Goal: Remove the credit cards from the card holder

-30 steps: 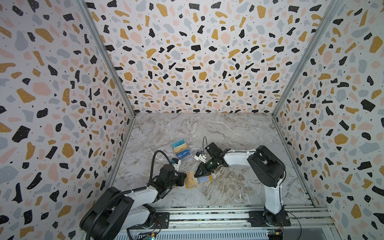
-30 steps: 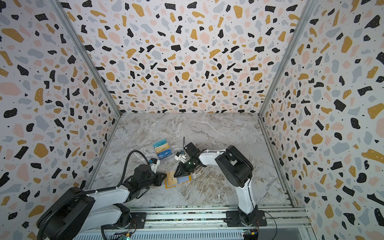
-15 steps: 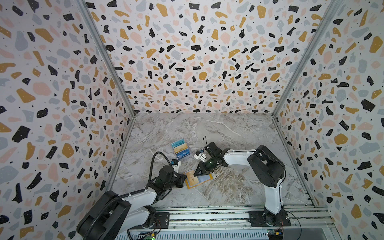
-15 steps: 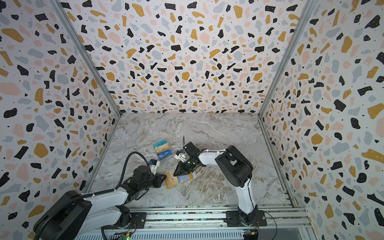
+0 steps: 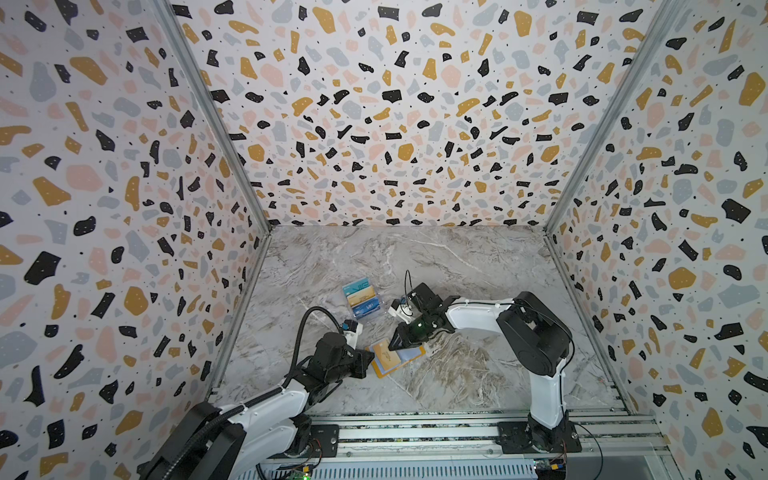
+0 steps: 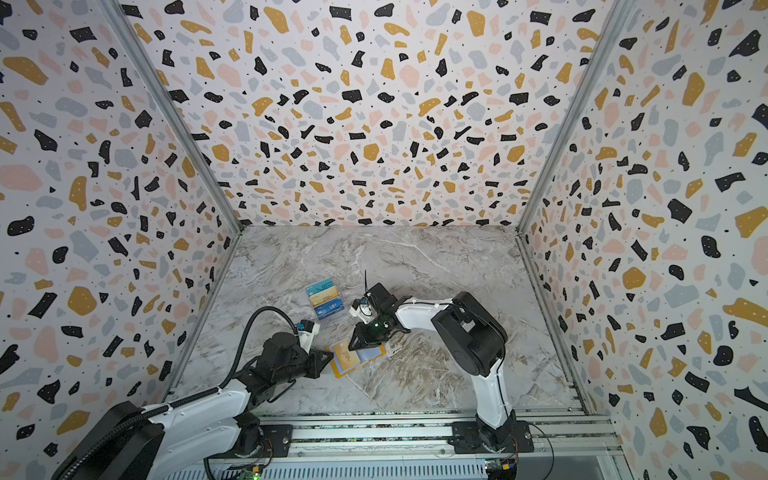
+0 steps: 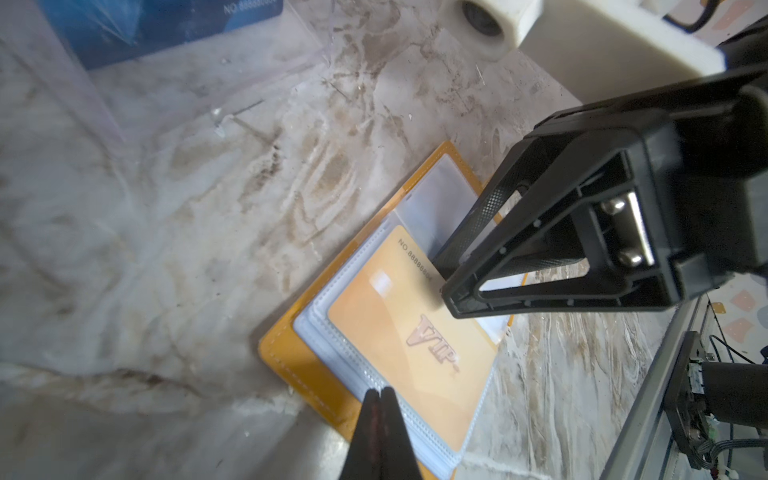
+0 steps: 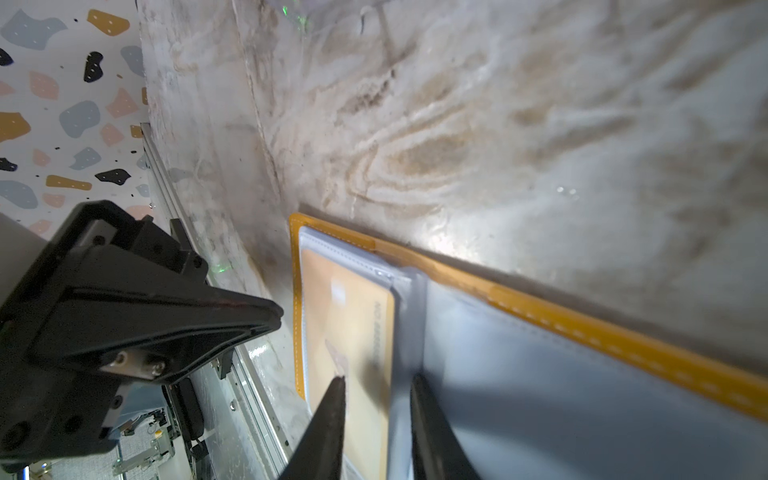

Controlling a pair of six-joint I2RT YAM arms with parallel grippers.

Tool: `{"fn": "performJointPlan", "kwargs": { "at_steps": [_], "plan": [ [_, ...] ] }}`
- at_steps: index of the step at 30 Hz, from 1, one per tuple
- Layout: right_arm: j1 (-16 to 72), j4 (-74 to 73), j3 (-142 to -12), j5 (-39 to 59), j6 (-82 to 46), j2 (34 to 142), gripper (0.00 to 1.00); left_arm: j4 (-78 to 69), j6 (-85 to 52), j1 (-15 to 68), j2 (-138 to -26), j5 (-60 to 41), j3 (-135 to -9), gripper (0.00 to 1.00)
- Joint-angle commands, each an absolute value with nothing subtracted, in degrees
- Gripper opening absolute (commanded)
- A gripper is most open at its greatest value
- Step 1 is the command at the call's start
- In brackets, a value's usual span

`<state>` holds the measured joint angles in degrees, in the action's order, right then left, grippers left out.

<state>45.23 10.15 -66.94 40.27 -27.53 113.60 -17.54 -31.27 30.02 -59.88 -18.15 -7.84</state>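
- Gold card, reading "VIP" and "NO.8888888", is sitting in the open holder on the surface.
- Right end effector is standing slightly spread astride the card's edge.
- Left end effector, pressed together, is just off the holder's rim.
- Three more cards, the blue one reading "VIP", are lying nearby.

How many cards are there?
4. Teal card, beige-gold card and blue card sit together on the table; one gold VIP card sits in the yellow card holder. More may hide inside.
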Motion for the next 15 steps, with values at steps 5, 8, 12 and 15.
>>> {"fn": "performJointPlan", "kwargs": {
  "at_steps": [5,8,12,15],
  "plan": [
    [45.7,14.7,-67.5,41.1,-26.1,111.4,0.29,-18.5,-31.6,30.2,-61.5,-20.0,-6.5,0.0],
    [45.7,14.8,-67.4,42.0,-25.9,111.2,0.28,-18.6,-31.6,30.2,-62.5,-19.9,-6.5,0.0],
    [45.7,15.0,-67.3,43.4,-25.6,111.0,0.28,-19.0,-31.5,30.2,-63.4,-19.5,-6.2,0.0],
    [45.7,14.1,-67.2,46.0,-25.6,110.9,0.27,-18.6,-31.5,30.2,-63.6,-18.9,-6.5,0.0]
  ]
}}
